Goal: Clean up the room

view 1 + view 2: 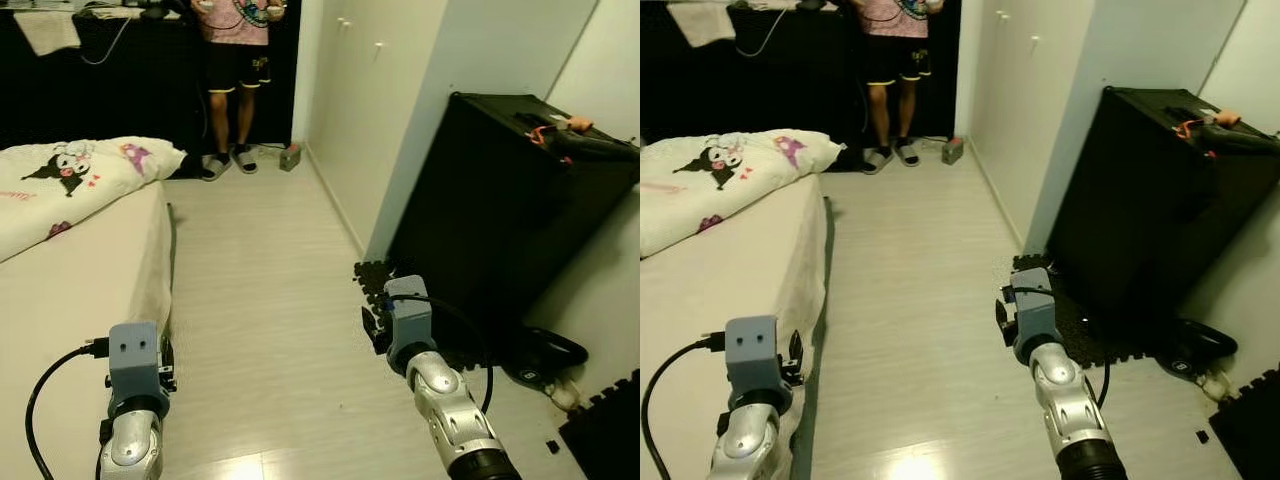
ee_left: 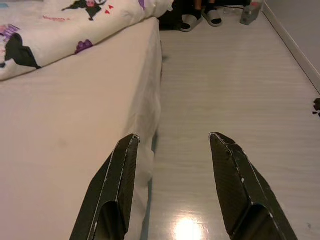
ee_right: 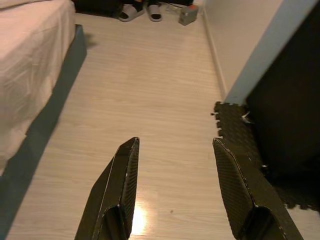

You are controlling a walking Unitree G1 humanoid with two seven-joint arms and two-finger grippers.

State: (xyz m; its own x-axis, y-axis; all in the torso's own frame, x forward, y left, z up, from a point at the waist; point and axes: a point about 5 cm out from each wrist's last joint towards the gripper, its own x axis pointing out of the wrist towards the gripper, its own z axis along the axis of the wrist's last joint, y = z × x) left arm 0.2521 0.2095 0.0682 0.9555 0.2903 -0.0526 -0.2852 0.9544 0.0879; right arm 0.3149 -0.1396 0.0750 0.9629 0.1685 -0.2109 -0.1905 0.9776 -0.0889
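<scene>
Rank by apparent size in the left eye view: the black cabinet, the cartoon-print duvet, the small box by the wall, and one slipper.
1. black cabinet
2. cartoon-print duvet
3. slipper and small box: both tiny and far away, too alike to rank.

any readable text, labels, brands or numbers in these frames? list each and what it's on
No text reads clearly in any view.
Blanket on the bed: cartoon prints plus a small pink mark that may be lettering, too blurred to read.
Person's shirt: patterned print, no legible words.
Small box on the floor by the wall: any label too small to read.
Black cabinet: no visible marking.
</scene>
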